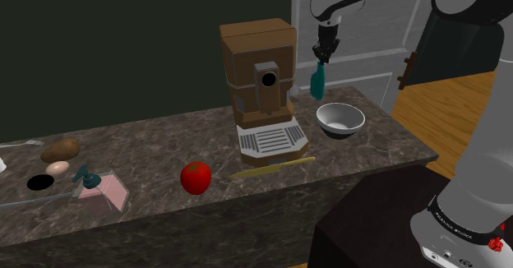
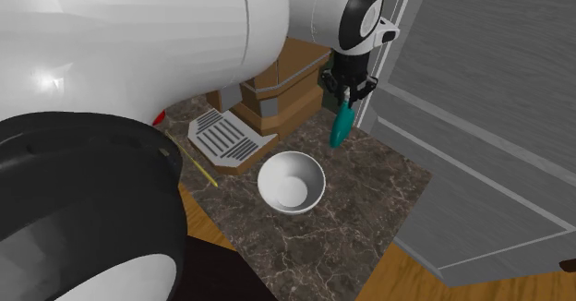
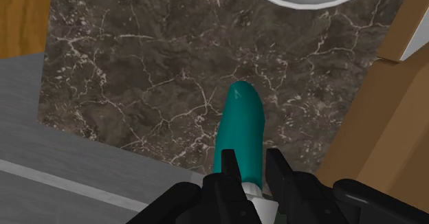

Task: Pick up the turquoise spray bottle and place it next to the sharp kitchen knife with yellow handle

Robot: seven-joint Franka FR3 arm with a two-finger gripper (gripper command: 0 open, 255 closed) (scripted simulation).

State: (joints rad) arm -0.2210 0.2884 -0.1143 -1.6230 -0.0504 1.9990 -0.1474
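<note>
**Bottle aloft in end effector, knife at bench front**

Count, shoulder view: one turquoise spray bottle [image 1: 317,81], one yellow-handled knife [image 1: 271,168], one white bowl [image 1: 340,120], one brown coffee machine [image 1: 259,69], one red tomato [image 1: 196,177], one potato [image 1: 60,150], one egg [image 1: 57,168]. All but the bottle sit on the dark marbled bench [image 1: 156,139].

End effector [image 1: 323,57]: clenched on the bottle's upper end. In the wrist view both fingers [image 3: 230,169] press the bottle [image 3: 242,123] from either side, with a pale part showing between them. The bottle hangs straight down, clear of the bench [image 3: 137,71].

Position: the bottle is in the air between the coffee machine and the bowl, beside the machine's upper body. In the second exterior view the bottle [image 2: 339,126] hangs behind the bowl [image 2: 291,181].

The knife lies flat just in front of the machine's grated tray, near the bench's front edge, well apart from the bottle. The tomato lies just beside its tip.

Writing: small lettering on the arm's wrist link and base, not readable. No labels on the bottle.
</note>
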